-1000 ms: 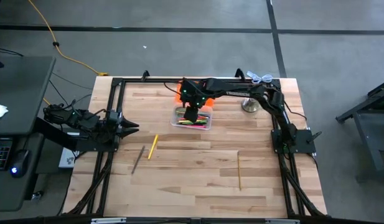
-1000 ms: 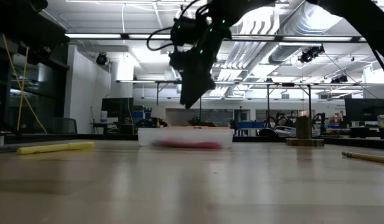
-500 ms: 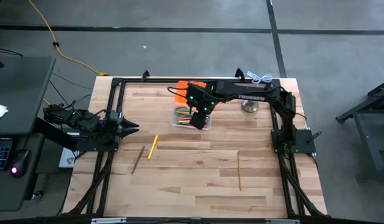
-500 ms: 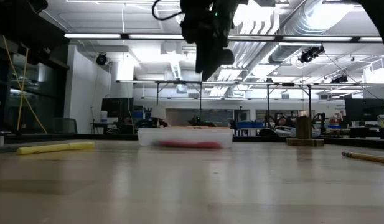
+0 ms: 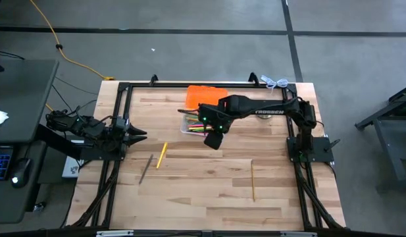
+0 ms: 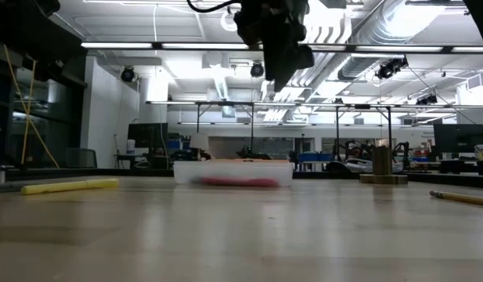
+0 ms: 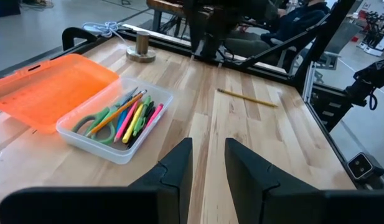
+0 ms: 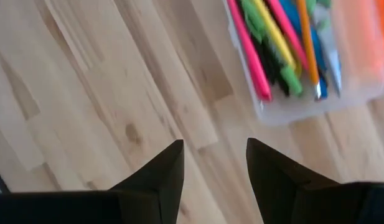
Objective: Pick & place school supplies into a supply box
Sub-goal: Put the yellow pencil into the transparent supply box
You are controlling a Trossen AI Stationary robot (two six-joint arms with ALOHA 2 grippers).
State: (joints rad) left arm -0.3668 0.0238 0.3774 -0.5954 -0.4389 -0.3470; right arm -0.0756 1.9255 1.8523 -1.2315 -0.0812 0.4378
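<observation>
Pens and markers in pink, yellow, orange and green (image 7: 131,116) are seen lying in the clear rectangular plastic box (image 5: 193,123) with its orange lid (image 5: 206,96) open, at the far middle of the wooden worktop (image 5: 216,191). The right hand (image 5: 214,139) is held empty, fingers parted, above the worktop just beside the box. The left hand (image 5: 138,135) is parked, fingers apart, at the left edge. A yellow marker (image 5: 161,155), a grey pencil (image 5: 145,168) and a brown pencil (image 5: 253,180) are left lying on the worktop.

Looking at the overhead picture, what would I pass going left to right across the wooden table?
Left gripper → dark pencil → yellow marker → supply box → right gripper → pencil.
</observation>
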